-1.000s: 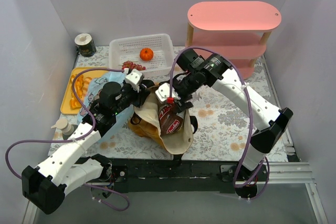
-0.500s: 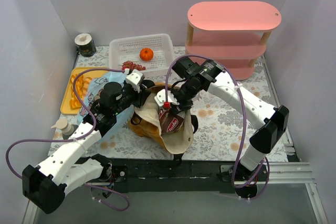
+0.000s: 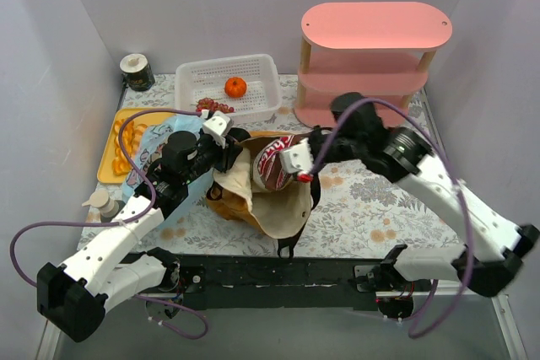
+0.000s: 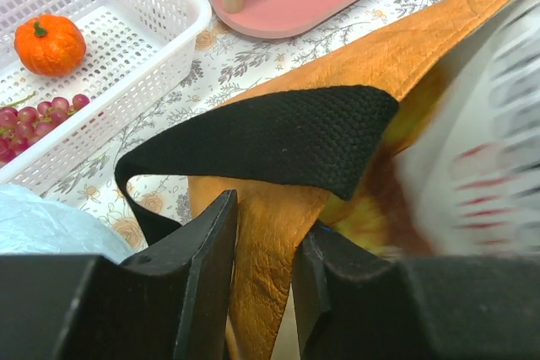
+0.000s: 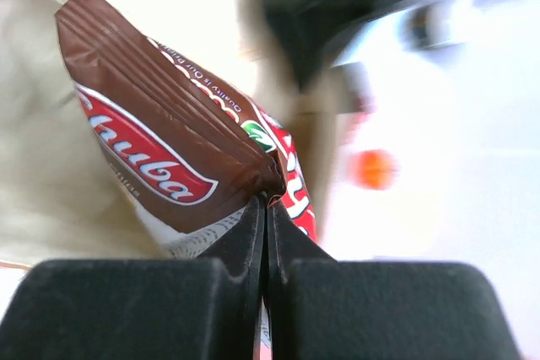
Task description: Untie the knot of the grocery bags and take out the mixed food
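The mustard-brown tote [image 3: 253, 205] lies open at the table's middle, cream lining up. My left gripper [image 3: 226, 147] [image 4: 268, 221] is shut on the tote's edge [image 4: 354, 65], just under its black strap [image 4: 270, 137]. My right gripper [image 3: 287, 166] [image 5: 267, 208] is shut on the corner of a brown and red snack packet [image 3: 272, 166] [image 5: 160, 132], which is still partly inside the tote's mouth. The pale blue bag [image 3: 156, 158] [image 4: 42, 225] lies under the left arm. An orange fruit [image 3: 235, 86] [image 4: 49, 44] and grapes [image 3: 215, 106] [image 4: 34, 115] sit in the white basket [image 3: 263, 69].
A yellow tray [image 3: 105, 162] with pastry pieces [image 3: 126, 137] is at the left. A dark cup with a white rim [image 3: 135, 72] stands in the back left corner. A pink shelf [image 3: 371, 56] stands at the back right. A small white container [image 3: 101, 202] sits near the left edge.
My right gripper has shut on the snack packet and pulled it up a little, not yet out of the tote. The left gripper has kept its hold on the tote.
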`<state>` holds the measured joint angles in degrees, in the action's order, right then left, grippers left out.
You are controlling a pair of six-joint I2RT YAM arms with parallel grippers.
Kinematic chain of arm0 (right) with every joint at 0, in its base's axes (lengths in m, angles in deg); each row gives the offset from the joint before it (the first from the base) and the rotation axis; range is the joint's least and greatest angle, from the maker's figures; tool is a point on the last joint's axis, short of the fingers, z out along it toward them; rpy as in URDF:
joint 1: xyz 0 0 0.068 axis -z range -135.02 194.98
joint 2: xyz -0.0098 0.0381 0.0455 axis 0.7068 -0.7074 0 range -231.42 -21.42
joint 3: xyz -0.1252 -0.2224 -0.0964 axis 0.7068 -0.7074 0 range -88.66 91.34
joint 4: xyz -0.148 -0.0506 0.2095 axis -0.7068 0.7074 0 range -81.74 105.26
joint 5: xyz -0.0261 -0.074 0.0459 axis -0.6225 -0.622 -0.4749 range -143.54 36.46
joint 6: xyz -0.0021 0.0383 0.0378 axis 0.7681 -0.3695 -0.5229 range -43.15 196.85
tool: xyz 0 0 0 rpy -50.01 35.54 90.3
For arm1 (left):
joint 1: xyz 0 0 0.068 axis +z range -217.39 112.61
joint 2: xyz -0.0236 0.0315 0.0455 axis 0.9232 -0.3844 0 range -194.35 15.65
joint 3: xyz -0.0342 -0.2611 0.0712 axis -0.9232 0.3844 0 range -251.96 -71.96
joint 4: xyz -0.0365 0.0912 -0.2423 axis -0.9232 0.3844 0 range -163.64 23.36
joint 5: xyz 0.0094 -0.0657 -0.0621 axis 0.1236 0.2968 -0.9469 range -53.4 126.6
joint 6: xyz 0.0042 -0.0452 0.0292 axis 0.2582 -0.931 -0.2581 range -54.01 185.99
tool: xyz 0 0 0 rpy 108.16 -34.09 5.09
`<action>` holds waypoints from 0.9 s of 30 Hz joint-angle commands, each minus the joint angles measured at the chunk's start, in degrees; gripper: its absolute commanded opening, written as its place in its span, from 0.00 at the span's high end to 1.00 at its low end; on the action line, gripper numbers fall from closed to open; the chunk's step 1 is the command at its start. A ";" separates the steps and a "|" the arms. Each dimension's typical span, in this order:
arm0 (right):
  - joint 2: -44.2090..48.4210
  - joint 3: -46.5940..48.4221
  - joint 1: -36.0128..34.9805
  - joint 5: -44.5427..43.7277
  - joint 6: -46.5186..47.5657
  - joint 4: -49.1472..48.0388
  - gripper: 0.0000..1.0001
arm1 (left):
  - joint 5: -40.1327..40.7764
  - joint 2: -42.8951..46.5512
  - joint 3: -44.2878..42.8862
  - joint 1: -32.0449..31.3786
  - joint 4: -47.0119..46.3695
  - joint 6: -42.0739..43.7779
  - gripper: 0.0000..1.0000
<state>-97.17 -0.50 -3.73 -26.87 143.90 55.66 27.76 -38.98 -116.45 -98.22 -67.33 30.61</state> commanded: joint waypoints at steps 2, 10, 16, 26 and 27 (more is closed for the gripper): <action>13.43 -6.69 0.19 -2.84 -9.81 -38.50 0.99 | 0.14 -0.03 1.16 -0.02 -0.06 0.04 0.71; 9.03 4.74 2.21 -19.02 -16.62 -46.78 0.99 | 1.28 -0.30 1.69 -0.02 1.52 -1.27 0.71; 11.49 3.69 8.09 -26.41 -15.01 -48.90 0.99 | 0.58 -0.30 2.21 -0.02 1.25 -2.33 0.71; 18.53 -1.51 18.29 -34.94 -19.57 -43.01 0.99 | -0.56 -0.48 2.13 -0.11 1.86 -3.21 0.71; 18.44 -0.37 19.17 -34.68 -21.15 -41.61 0.99 | -0.56 -0.56 2.04 -0.02 2.04 -3.47 0.71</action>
<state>-80.97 -2.27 13.27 -56.35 126.45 16.86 28.57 -39.48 -115.37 -98.05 -67.33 28.21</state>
